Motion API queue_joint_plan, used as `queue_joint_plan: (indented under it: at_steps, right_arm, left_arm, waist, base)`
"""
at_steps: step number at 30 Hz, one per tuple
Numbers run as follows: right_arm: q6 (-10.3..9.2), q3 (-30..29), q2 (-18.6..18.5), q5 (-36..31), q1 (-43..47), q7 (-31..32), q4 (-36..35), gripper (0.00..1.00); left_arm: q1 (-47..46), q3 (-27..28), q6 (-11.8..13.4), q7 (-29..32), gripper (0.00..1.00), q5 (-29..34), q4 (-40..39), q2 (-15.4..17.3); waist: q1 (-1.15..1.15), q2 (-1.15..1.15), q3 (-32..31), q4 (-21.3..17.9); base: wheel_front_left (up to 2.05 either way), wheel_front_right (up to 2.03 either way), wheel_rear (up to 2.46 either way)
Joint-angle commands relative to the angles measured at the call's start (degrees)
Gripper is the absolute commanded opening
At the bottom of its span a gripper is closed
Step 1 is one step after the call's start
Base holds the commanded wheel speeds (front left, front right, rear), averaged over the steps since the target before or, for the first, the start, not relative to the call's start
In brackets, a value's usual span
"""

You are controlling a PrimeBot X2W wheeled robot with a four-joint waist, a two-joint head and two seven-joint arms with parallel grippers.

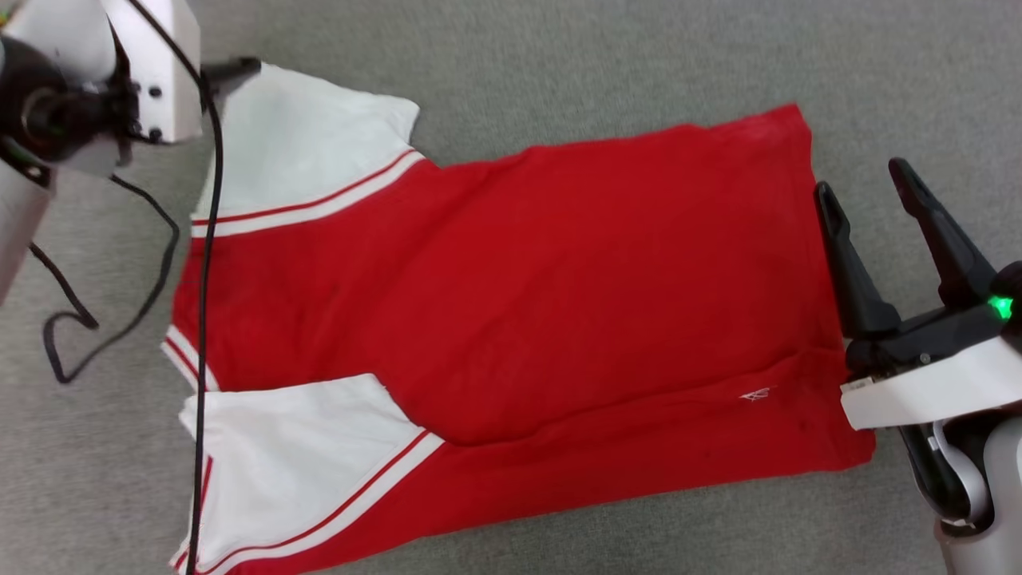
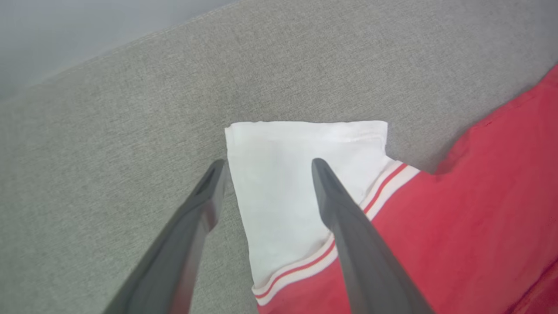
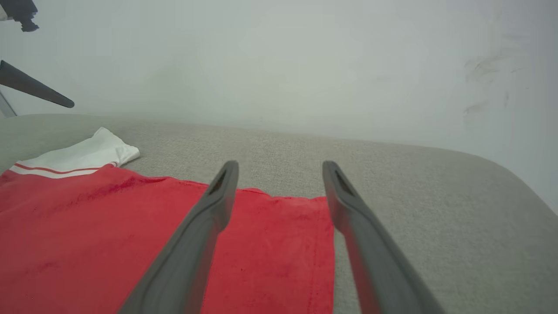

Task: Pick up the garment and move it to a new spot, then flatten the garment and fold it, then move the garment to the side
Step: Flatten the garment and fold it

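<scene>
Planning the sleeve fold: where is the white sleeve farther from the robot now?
That sleeve lies flat at the head view's upper left on the grey surface, joined to the garment, with the open left gripper at its edge.

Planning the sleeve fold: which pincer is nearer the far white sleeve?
Left. The left pincer stands open over the far white sleeve; the right pincer is open by the garment hem, at the opposite end.

The left gripper (image 2: 268,162) stands with both dark fingers spread wide, gripping nothing, its pale wrist (image 1: 160,64) at the head view's upper left. The right gripper (image 1: 861,177) (a green light (image 1: 1000,307) glows at its base) is likewise spread and empty, fingers angled up and slightly left.
</scene>
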Motion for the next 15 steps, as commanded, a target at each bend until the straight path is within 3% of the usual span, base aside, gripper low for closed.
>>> queue_joint_plan:
  at_steps: [1,7,15]
  right_arm:
    - [-0.05,0.28,0.19,-0.36,-1.40,-0.17,-0.44,1.00]
    - [-0.05,0.81,0.10,-0.72,-3.71,-0.48,-0.66,1.00]
    - [-0.05,0.50,-0.12,-0.70,-4.51,-1.04,-0.82,1.00]
  left_arm:
    - [-1.56,-0.02,-0.04,1.03,1.00,0.39,0.84,0.10]
    - [-4.95,-1.90,-0.75,2.27,1.00,3.02,4.51,-0.52]
    - [-2.31,-4.40,-2.10,2.08,1.00,3.89,9.55,-1.91]
  waist:
    - [-0.02,0.00,3.76,-1.68]
    - [-0.02,0.00,7.09,-2.32]
    - [-0.02,0.00,8.97,-2.31]
  base:
    - [0.00,0.00,0.00]
    - [0.00,0.00,0.00]
    - [0.00,0.00,0.00]
